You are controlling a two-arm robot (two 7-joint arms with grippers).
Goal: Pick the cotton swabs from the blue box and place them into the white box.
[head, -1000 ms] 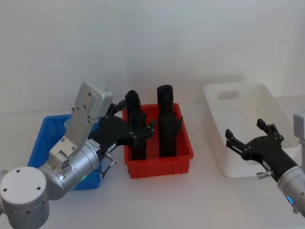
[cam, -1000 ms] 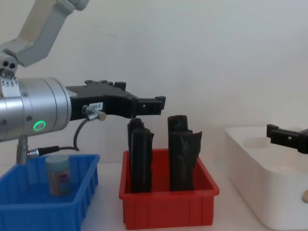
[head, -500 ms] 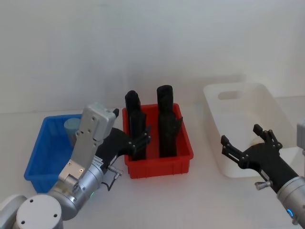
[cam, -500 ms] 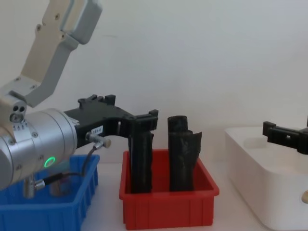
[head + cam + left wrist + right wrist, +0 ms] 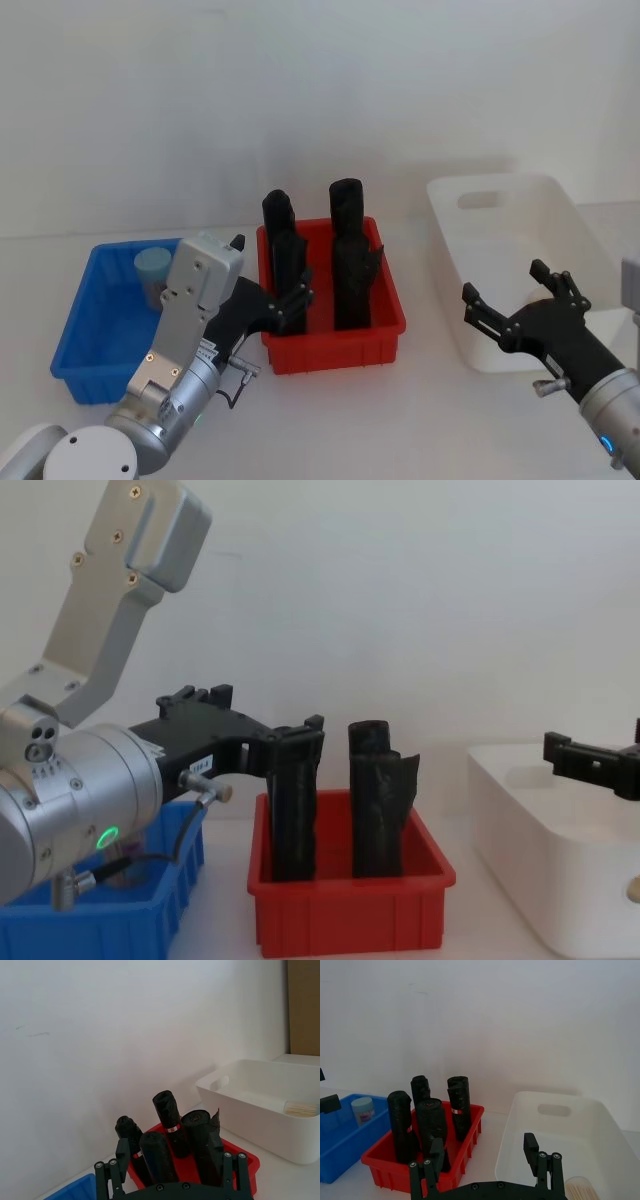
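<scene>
Cotton swabs [image 5: 152,270] sit in blue box [image 5: 75,340], seemingly clear of left fingers [image 5: 293,298].

White box [image 5: 500,230] glossy smooth plastic; blue box [image 5: 85,330] and red bin [image 5: 335,350] moulded plastic, slight sheen; black packs [image 5: 347,245] wrinkled matt film; left arm [image 5: 195,290] housing satin silver metal; cotton swabs [image 5: 363,1111] jar clear plastic, pale matt lid

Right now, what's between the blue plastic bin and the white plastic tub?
Head view: a red plastic bin of black packs separates the blue plastic bin from the white plastic tub.
</scene>
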